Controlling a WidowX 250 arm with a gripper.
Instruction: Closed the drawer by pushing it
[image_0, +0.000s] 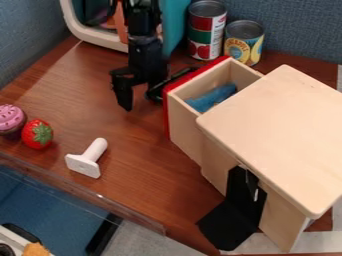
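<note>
Gripper (141, 101), black, one: hanging from the black arm in the upper middle of the view, low over the table (147, 155), fingers spread apart with a gap between them. The finger nearer the drawer (184, 117) lies just beside its red front panel (194, 74) (whether it touches, I cannot tell).

Drawer, pale wood, one: partly open, its front end standing out from the wooden cabinet (280, 130) toward the gripper, its rear part under the cabinet's top board. Contents: one blue item (214, 97), soft-looking (its exact kind cannot be told).

Cabinet, pale wood, one: at the right of the view, with a flat, round-cornered top. A black piece (230, 222), bent, lies against its near side and reaches down over the table's edge area.

Cans, two, upright, behind the drawer: a red and green can (206, 30), and just beside it a shorter yellow and blue can (244, 42).

Toy housing (73, 22), cream rim with teal side, one: behind the arm at the top, partly hidden by it.

White piece (85, 161), square base with a round stem, one: lying tilted on the table, left of the cabinet.

Toy strawberry (38, 134), red with green leaves, one: toward the left edge, near the pink-topped cupcake (10, 120) (cut off by the view's edge).
</note>
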